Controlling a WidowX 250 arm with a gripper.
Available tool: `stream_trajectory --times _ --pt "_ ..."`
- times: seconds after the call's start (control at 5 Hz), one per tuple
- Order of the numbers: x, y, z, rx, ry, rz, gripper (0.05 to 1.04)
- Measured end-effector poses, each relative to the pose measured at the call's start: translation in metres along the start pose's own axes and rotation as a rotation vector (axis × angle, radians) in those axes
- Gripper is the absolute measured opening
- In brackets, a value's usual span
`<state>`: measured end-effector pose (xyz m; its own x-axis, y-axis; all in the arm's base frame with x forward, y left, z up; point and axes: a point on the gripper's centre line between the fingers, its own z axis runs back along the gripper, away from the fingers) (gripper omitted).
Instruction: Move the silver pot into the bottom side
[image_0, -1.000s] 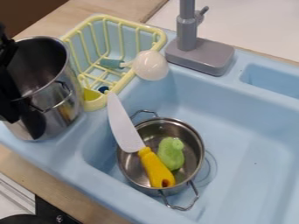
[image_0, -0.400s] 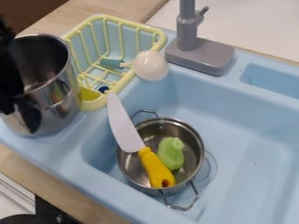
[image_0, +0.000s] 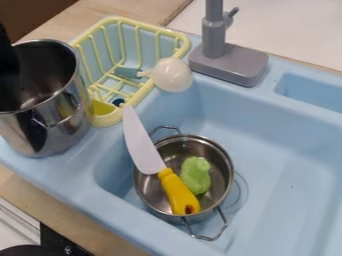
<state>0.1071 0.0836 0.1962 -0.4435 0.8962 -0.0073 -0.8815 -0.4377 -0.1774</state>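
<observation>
Pale blue plastic forms the toy sink (image_0: 294, 185) that spreads across most of our view, set in a light wooden countertop (image_0: 73, 17). At its left edge, we see the tall silver metal pot (image_0: 57, 127), outside the basin, with its open mouth up. Just beside it is a pale yellow wire-style dish rack (image_0: 150, 28). Down in the basin sits a shallow silver metal pot (image_0: 155, 199) with two wire handles. Behind the basin stands a grey plastic faucet (image_0: 230, 62). Our black robot gripper (image_0: 7, 60) is at the far left, by the tall pot's mouth; we cannot tell whether it is open, closed or gripping the pot. A toy knife (image_0: 141, 145), white-bladed and yellow-handled, leans across the shallow pot's rim. Smaller still are a white, rounded utensil (image_0: 172, 75) at the rack's edge and a light green toy vegetable (image_0: 195, 176) inside the shallow pot.
</observation>
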Motion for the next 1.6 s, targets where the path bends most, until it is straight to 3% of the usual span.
stream_trajectory --times 0.4,1.0,1.6 --pt "-0.024 -0.013 0.023 -0.033 0.003 -0.096 0.997" --pt "-0.093 -0.055 -0.011 -0.083 0.119 -0.447 0.997" --pt "-0.133 -0.067 -0.021 -0.1 0.147 -0.623 0.997"
